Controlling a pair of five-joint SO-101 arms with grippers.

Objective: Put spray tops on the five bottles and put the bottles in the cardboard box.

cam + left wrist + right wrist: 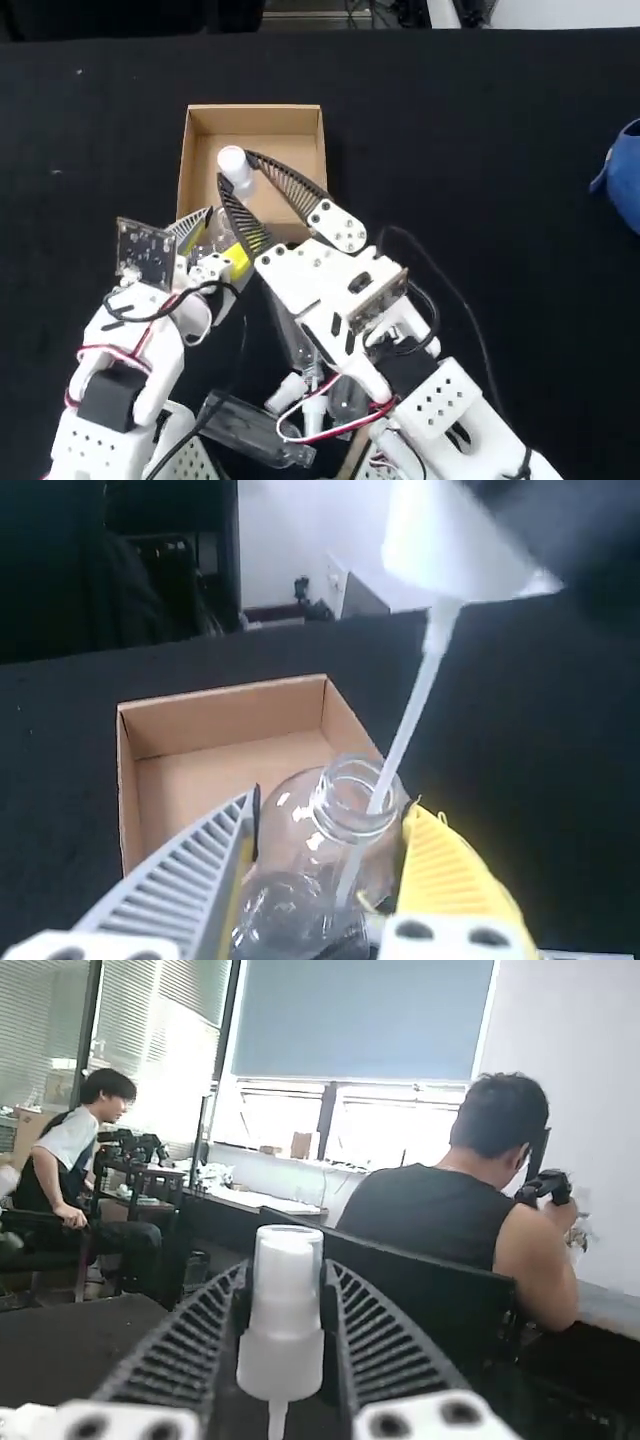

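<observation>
Right jaws are closed on spray top (283, 1300), held above bottle (295, 830) gripped by left jaws; dip tube (410, 715) slanted, tip inside neck.

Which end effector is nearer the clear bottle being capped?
Left. The left end effector is clamped on the bottle itself; the right end effector holds the spray top above it, its tube dipping into the neck.

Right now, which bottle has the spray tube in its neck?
The bottle gripped in the left end effector, beside the cardboard box: the tube of the spray top runs through its neck. Another bottle lies on its side on the table.
</observation>
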